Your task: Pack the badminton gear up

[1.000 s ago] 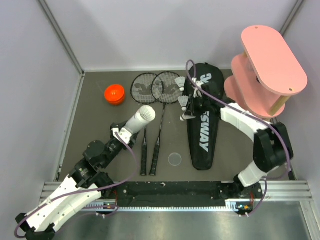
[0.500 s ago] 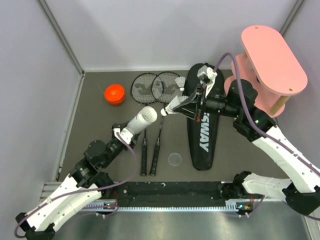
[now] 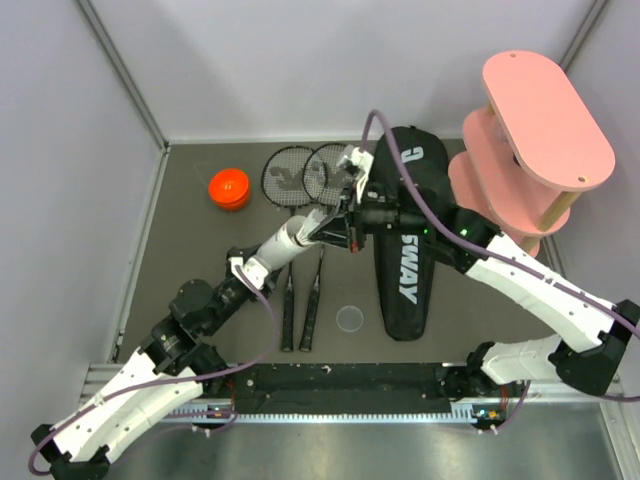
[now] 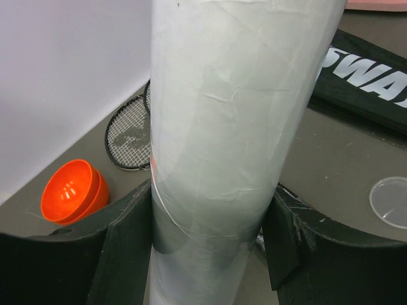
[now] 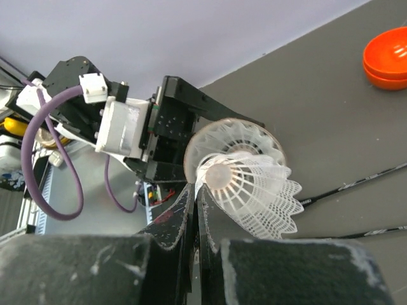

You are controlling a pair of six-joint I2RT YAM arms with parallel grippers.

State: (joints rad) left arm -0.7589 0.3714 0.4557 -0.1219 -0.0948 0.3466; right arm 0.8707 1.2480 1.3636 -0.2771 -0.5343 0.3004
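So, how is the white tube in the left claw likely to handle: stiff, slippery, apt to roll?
The tube looks thin-walled with a creased skin, so it is probably light and may dent under a hard squeeze. Its glossy surface could slip in the left claw. Being round, it would likely roll if laid down flat.

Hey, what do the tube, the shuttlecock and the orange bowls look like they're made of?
The tube is probably thin frosted plastic: it shows creases and a soft sheen. The shuttlecock has a white moulded plastic skirt, judging by its open lattice, not real feathers; its rounded pale base is unclear. The orange bowls are likely smooth, glossy plastic.
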